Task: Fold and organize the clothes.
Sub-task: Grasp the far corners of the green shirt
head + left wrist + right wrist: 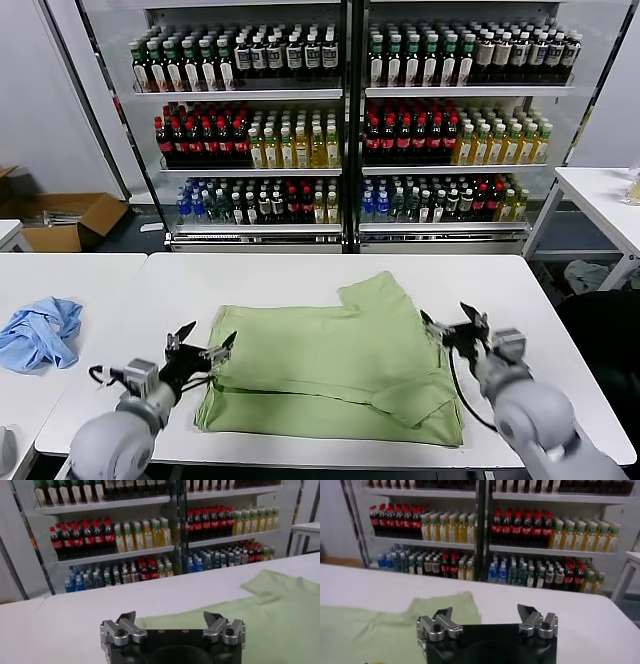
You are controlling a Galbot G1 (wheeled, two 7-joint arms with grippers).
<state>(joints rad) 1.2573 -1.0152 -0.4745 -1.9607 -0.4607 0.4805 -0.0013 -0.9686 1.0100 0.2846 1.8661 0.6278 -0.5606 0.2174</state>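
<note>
The head view looks forward and down from above the white counter (300, 275), taking in its whole width, both arms at the near edge, and the drinks shelves (345, 120) behind. The left wrist view sits low, close behind the left end effector (172, 622), facing level across the counter toward the same shelves. The right wrist view does likewise behind the right end effector (487, 617). All three views share the green shirt (340, 360) and the bottle racks; the head view alone shows the blue cloth (40, 335) on the neighbouring table.
</note>
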